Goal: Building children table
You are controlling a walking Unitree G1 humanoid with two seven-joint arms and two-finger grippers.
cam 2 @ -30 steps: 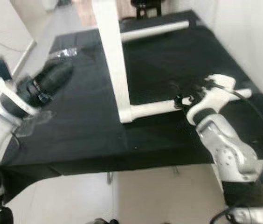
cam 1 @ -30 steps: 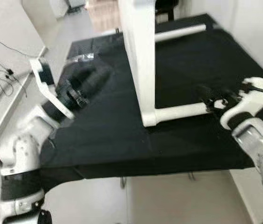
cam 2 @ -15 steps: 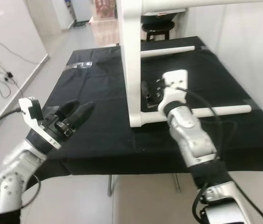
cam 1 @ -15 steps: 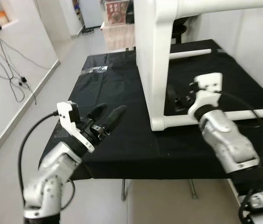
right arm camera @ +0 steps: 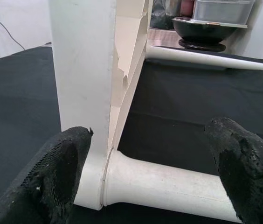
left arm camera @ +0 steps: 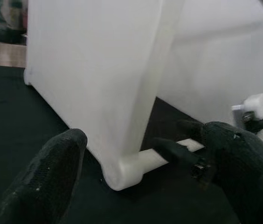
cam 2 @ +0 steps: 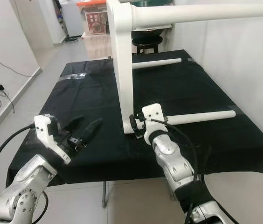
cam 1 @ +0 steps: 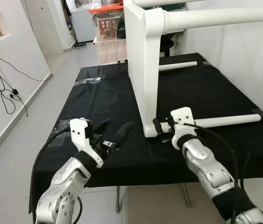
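Observation:
A white children's table lies on its side on the black-clothed work table (cam 1: 99, 98), its top panel (cam 1: 143, 70) standing upright. One leg (cam 1: 224, 121) runs low along the cloth, another (cam 1: 183, 66) lies farther back, and a third (cam 1: 215, 18) sticks out up high. My right gripper (cam 1: 162, 129) is open at the low leg's joint with the panel, its fingers (right arm camera: 59, 172) spread along that leg (right arm camera: 169, 186). My left gripper (cam 1: 113, 133) hovers open over the cloth's front left, pointing at the panel (left arm camera: 94, 70), apart from it.
Clear tape is stuck on the cloth at the back left. Cables (cam 1: 1, 88) hang on the left wall. Storage boxes (cam 1: 108, 25) and a dark stool (cam 2: 150, 44) stand behind the work table. A white wall runs close on the right.
The camera view has shifted. My right gripper has come down from beside the panel to the low leg's joint. My left gripper stays open at the front left.

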